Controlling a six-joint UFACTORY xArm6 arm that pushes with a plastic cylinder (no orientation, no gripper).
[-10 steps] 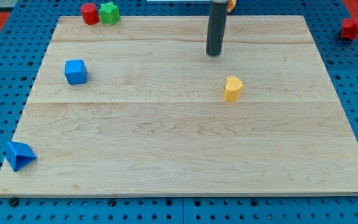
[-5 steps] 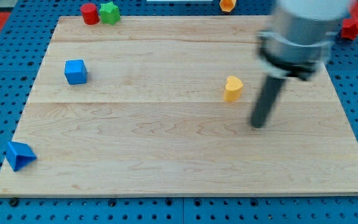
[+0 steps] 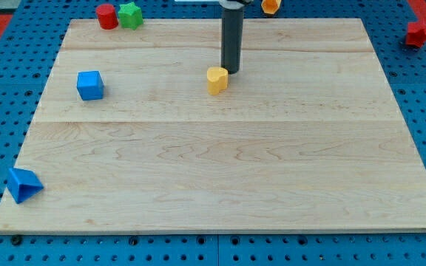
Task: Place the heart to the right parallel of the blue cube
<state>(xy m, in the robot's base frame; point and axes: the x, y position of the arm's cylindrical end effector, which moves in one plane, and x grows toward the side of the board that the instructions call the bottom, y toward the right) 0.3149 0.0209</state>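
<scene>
The yellow heart lies on the wooden board a little left of the middle, in its upper part. The blue cube sits far to its left, at about the same height in the view. My tip stands just to the upper right of the heart, touching or nearly touching its edge.
A red cylinder and a green block sit at the board's top left edge. A blue triangular block is at the bottom left corner. An orange block lies past the top edge; a red block lies off the board at top right.
The heart has moved left and slightly up, from the right of centre to near the middle. My tip swung from lower right of the heart to its upper right side.
</scene>
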